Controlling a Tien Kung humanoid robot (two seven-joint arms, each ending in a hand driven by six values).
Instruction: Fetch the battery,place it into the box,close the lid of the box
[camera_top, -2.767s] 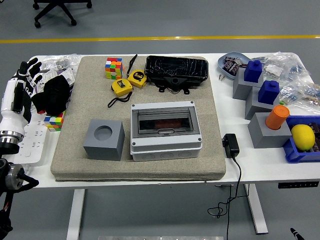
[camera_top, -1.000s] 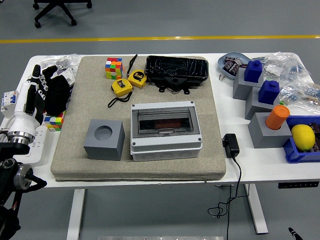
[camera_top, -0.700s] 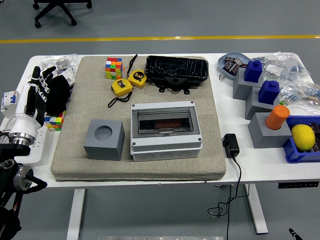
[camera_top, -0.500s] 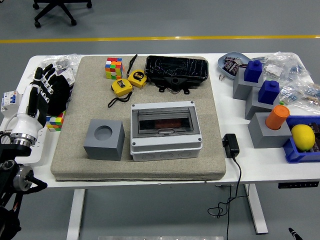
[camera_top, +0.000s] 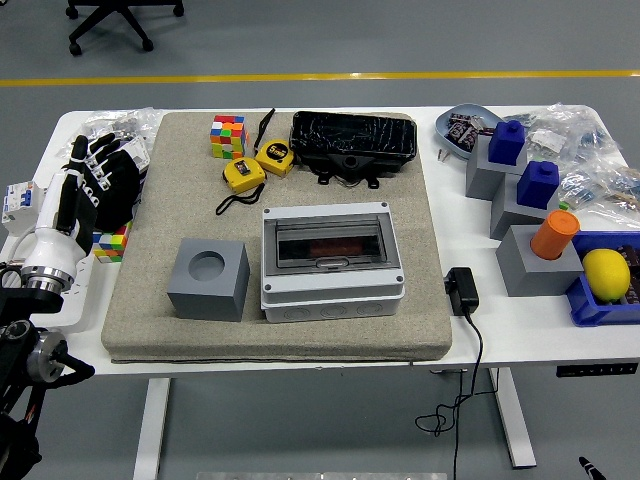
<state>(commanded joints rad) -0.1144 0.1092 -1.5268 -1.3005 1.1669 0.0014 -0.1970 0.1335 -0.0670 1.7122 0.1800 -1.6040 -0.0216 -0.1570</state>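
The battery is not showing plainly to me, so I am judging its place from two hints. Nearest, my left hand (camera_top: 72, 196) is hovering over the table's (camera_top: 480, 330) left edge, fingers spread and holding nothing, above a black cloth (camera_top: 112, 180) and a colour cube (camera_top: 108, 242). My right hand is out of view.

On the mat (camera_top: 300, 338) a grey block (camera_top: 208, 278) with a round hollow is standing just beside the box (camera_top: 333, 285). The box's smoky lid (camera_top: 332, 243) is lying shut, and a dim reddish shape is showing through it. I cannot tell what that shape is.

Beyond are two yellow tape measures (camera_top: 243, 175) and a black case (camera_top: 352, 140). Far right, a blue dish (camera_top: 455, 113) is holding small dark pieces (camera_top: 463, 128) that may be batteries.

So the scene fits either a battery already shut inside the box, or a closed box with the battery waiting in that dish.

I am judging a battery to be small, stiff, fairly dense and smooth, likely to roll or slip. I would pinch it across its sides with thumb and two fingers. The lid looks like light plastic, best handled at its front edge.
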